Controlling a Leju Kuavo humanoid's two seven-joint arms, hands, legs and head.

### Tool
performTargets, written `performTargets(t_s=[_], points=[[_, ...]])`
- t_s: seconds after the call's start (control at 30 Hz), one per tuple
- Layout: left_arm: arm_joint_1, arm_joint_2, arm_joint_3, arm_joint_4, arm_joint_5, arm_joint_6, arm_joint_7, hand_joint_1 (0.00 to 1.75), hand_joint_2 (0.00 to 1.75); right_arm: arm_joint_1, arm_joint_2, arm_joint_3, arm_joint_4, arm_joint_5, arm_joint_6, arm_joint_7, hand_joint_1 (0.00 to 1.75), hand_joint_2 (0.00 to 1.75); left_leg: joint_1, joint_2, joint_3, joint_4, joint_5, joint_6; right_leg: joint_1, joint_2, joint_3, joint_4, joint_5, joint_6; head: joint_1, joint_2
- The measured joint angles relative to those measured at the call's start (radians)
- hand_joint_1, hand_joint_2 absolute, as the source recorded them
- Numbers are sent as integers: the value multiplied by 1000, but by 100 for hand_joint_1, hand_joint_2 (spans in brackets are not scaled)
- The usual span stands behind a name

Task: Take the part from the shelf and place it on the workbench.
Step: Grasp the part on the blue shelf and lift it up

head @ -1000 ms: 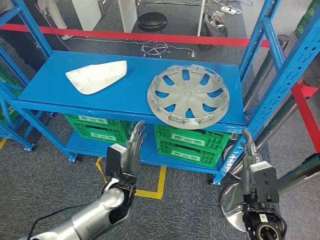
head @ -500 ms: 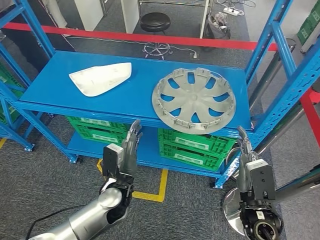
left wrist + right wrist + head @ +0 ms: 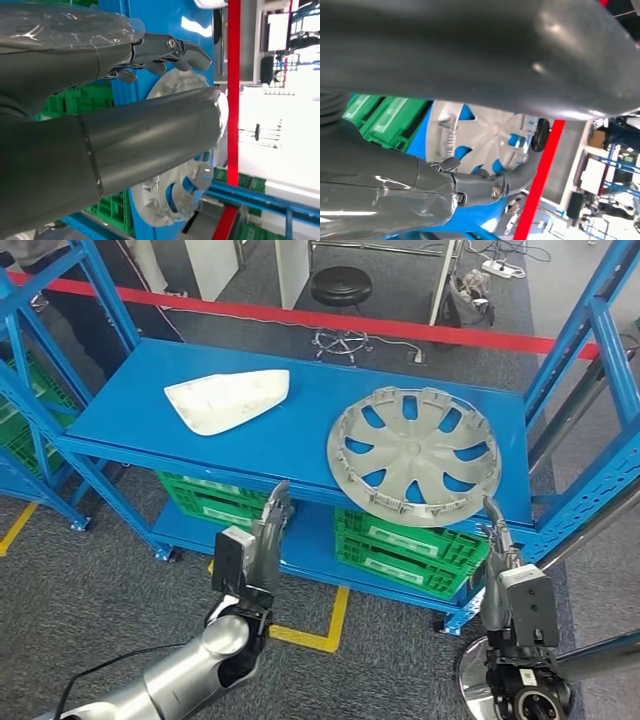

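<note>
**Q:** Where do you find the part?

**A:** You see the grey wheel cover [image 3: 414, 451] lying flat on the upper blue shelf [image 3: 302, 430], towards the end nearest the right-side upright, its near rim close to the shelf's front edge. In the left wrist view the same wheel cover [image 3: 177, 200] appears beyond the thumb; in the right wrist view it [image 3: 486, 135] appears between thumb and fingers, but apart from them.

**Q:** What else rests on that shelf?

**A:** A white moulded panel [image 3: 226, 400] lies well apart from the wheel cover, towards the shelf's other end. Green crates [image 3: 407, 545] sit on the level below the shelf.

**Q:** How do your robot's hands stand?

**A:** The left hand [image 3: 266, 540] is raised in front of the shelf's front edge, below the shelf surface, fingers [image 3: 170, 50] extended and apart, holding nothing. The right hand [image 3: 494, 530] is raised just below the shelf's front edge, beneath the wheel cover's near rim, fingers [image 3: 523, 170] apart from the thumb, also empty. Neither hand touches the wheel cover.

**Q:** And behind the shelf?

**A:** A black stool [image 3: 341, 288] stands beyond a red barrier tape [image 3: 392, 328].
</note>
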Motion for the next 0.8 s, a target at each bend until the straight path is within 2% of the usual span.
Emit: performTargets(t_s=[0.07,0.1,0.17,0.2,0.23,0.27,0.3,0.33,0.37,0.4,0.43,0.53,0.57,0.6,0.63,0.67,0.7,0.73,0.77,0.8], points=[[-1,1,0,-1,0,0,1,0,0,0,0,0,-1,0,0,-1,0,0,-2,8,-10,30,-20,-12,-9,-5,16,-19,5,-3,-4,0],[-3,2,0,-1,0,0,1,0,0,0,0,0,-1,0,0,-1,0,0,-2,15,-34,77,-43,-18,-14,-10,24,-27,7,-5,-9,0],[-4,1,0,-1,0,0,2,0,0,1,0,0,-1,0,-1,-1,0,0,5,26,-114,218,-99,-30,-14,-18,27,-31,5,-9,-17,0],[-2,1,0,-1,0,0,3,0,0,2,0,0,-1,0,-1,-1,0,0,8,29,-151,275,-113,-35,-14,-21,28,-30,2,-9,-18,0],[0,1,0,-1,0,0,3,0,0,4,0,0,-1,0,-1,-1,0,0,12,32,-172,298,-108,-38,-15,-24,30,-30,0,-8,-19,0],[1,2,0,-1,0,0,4,0,0,6,0,0,-1,0,-1,-1,0,0,14,34,-169,278,-83,-41,-16,-26,33,-30,-4,-6,-20,0],[1,2,0,-1,0,0,4,0,0,7,0,0,-1,0,-1,-1,0,0,16,37,-145,220,-43,-42,-17,-28,38,-29,-8,-3,-22,0],[1,2,0,-1,0,0,4,0,0,7,0,0,-1,0,-1,-2,0,0,17,43,-109,142,-1,-42,-18,-29,43,-28,-13,2,-23,0],[1,2,0,-1,0,0,4,0,0,7,0,0,-1,0,-1,-2,0,0,16,49,-74,69,27,-40,-17,-30,46,-25,-20,7,-26,0],[0,2,0,-1,0,0,4,0,0,7,0,0,-1,0,-1,-2,0,0,15,54,-49,20,43,-35,-15,-31,49,-24,-26,13,-27,0],[-1,1,0,-1,0,0,4,0,0,7,0,0,-1,0,0,-2,0,0,13,56,-37,-5,45,-29,-13,-31,50,-23,-31,19,-26,0],[-1,1,0,-1,-1,0,4,0,0,7,0,0,-1,0,2,-3,0,0,11,51,-29,-12,36,-7,-14,-35,54,-18,-46,36,-18,0],[-2,0,0,-1,-1,0,4,0,0,7,0,-1,-1,0,3,-4,0,0,12,49,-24,-14,34,0,-17,-35,46,3,-60,40,-14,0],[-2,0,0,-2,-1,0,4,0,0,7,0,-1,-2,0,4,-4,0,0,14,49,-18,-17,32,6,-18,-33,26,49,-85,44,-10,0],[-2,-1,0,-2,-2,0,4,0,0,7,0,-1,-2,-1,4,-4,0,0,13,48,-14,-17,29,11,-19,-31,-7,118,-116,46,-6,0],[-1,-1,0,-2,-2,0,4,0,0,8,0,-1,-2,-2,5,-5,0,0,12,47,-11,-17,25,14,-20,-30,-49,200,-147,48,-2,0],[0,-1,0,-2,-2,0,4,0,0,9,0,-1,-1,-4,6,-4,0,0,11,46,-7,-17,22,17,-20,-29,-89,269,-166,49,-1,0],[1,-1,0,-2,-2,0,4,0,0,11,0,-1,0,-5,7,-4,0,0,10,43,-3,-17,18,17,-20,-29,-115,305,-166,49,0,0],[1,-1,0,-2,-2,0,4,0,0,12,0,-1,0,-7,7,-4,0,0,9,40,3,-16,14,17,-20,-29,-120,297,-144,48,0,0],[2,-2,0,-2,-2,0,4,0,0,12,0,-1,0,-9,7,-5,0,0,8,37,11,-16,9,15,-19,-29,-103,246,-102,45,0,0]])
